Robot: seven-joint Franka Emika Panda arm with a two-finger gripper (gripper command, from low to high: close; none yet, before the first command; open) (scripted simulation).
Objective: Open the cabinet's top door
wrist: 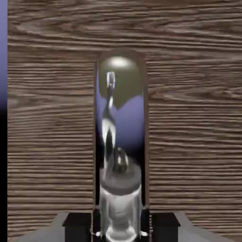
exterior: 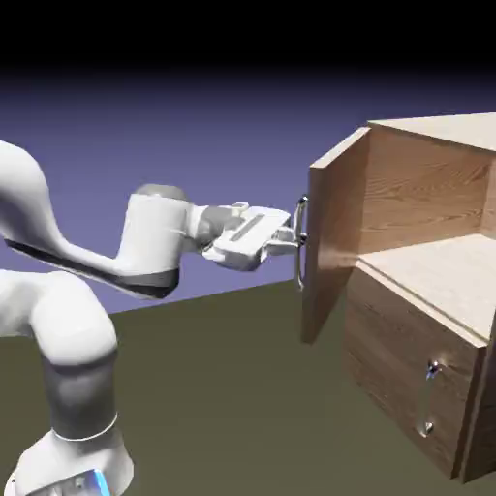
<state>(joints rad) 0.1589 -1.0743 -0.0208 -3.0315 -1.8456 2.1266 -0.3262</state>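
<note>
The brown wood-grain cabinet (exterior: 426, 184) stands at the right of the exterior view. Its top door (exterior: 334, 232) is swung out toward the arm, and the inside of the upper compartment shows behind it. My gripper (exterior: 295, 237) is shut on the door's silver bar handle (exterior: 301, 242). In the hand view the handle (wrist: 120, 142) fills the middle as a shiny vertical bar against the door's wood (wrist: 189, 142). My gripper (wrist: 121, 227) clamps it at the bottom edge, one dark fingertip on each side.
Below the open compartment sits the lower panel (exterior: 407, 378) with its short silver handle (exterior: 429, 392), closed. The white arm (exterior: 87, 281) rises from the lower left over the dark olive table (exterior: 232, 407).
</note>
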